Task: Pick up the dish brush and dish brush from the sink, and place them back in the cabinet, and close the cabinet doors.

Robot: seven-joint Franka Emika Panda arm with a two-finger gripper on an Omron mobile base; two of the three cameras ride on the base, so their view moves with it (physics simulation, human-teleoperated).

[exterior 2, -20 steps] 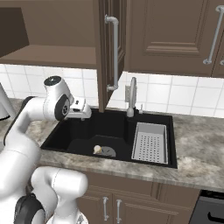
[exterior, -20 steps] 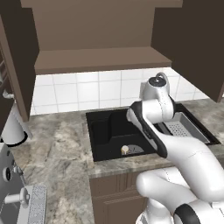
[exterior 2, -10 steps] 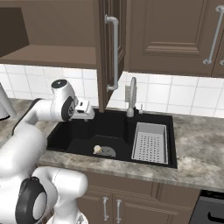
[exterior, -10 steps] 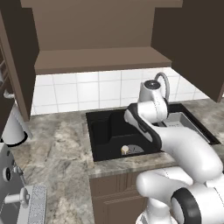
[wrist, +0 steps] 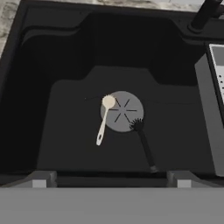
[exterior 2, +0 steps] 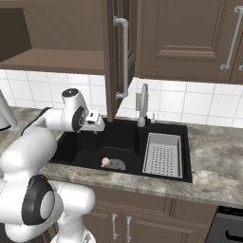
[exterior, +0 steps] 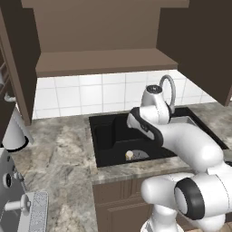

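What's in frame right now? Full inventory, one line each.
dish brush: 1, whitish handle, lying on sink floor, head on the drain
black dish brush: 1, black, sink floor, bristles at drain edge
sink: 1, black, recessed in counter
drain: 1, round grey, sink floor
faucet: 1, grey, behind sink
drainer tray: 1, grey perforated, right part of sink
cabinet: 1, brown, open above sink, shelf bare
cabinet doors: 2, dark brown, open, silver bar handles
counter: 1, mottled grey stone
arm: 1, white
fingers: 2, dark, open above sink
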